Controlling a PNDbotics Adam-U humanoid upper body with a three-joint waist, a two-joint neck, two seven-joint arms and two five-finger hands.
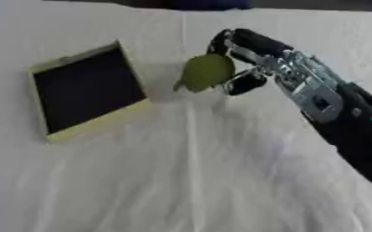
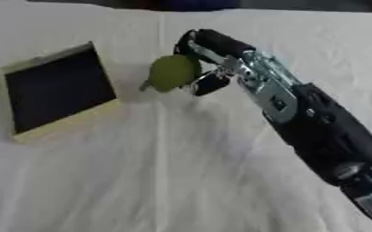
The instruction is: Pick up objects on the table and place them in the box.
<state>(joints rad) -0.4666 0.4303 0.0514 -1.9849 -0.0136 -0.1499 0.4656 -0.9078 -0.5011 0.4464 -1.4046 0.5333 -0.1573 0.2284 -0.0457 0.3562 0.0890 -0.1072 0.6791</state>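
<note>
Black right hand (image 1: pixel 245 59), silver metal wrist bracket, bulky black forearm

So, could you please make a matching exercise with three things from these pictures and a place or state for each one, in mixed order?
Things:
1. box
2. green object
3. right hand

Descriptions:
A. curled round something, reaching in from the right
B. sits open on the white cloth at the left, dark inside
C. held off the cloth, to the right of the box

Pairs: 1-B, 2-C, 3-A
</note>
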